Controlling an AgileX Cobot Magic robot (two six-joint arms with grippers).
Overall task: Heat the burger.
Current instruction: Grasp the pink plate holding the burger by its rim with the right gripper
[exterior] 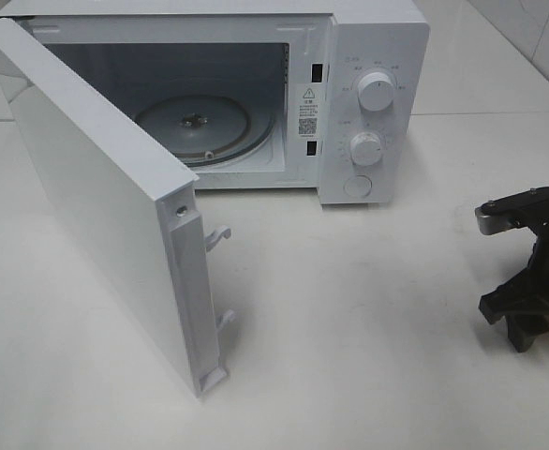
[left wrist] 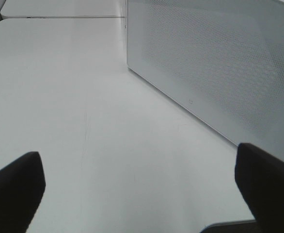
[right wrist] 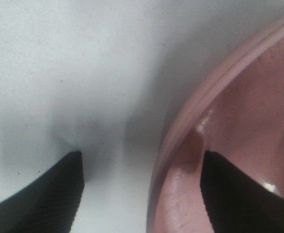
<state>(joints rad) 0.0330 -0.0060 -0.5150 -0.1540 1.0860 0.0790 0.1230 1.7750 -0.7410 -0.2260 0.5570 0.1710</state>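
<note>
A white microwave [exterior: 373, 56] stands on the counter [exterior: 349, 328] with its door [exterior: 96, 206] swung wide and its glass turntable [exterior: 204, 127] bare, while the right pincer [right wrist: 141, 155] hangs low at the edge of a pink plate [right wrist: 200, 92] on the counter's right side. Its jaws are apart and hold nothing: one finger sits outside the rim over the counter and the other inside over the plate's pink face, with the raised rim passing between them. The burger appears in none of the three views. It most likely sits farther in on that plate, beyond the high camera's right edge, though this cannot be confirmed. The left pincer [left wrist: 138, 160], spread wide and empty, hovers over the counter beside the outer face of the open door, well apart from the plate. The step in hand appears to be taking the plate by its rim so that plate and burger travel to the oven together. Doing it well would mean seating both fingers deep across the rim before closing, and squeezing firmly because the glazed surface looks slippery. The lift should then be level and slow so the burger does not slide, steering clear of the door's edge and latch hooks on the way in.
</note>
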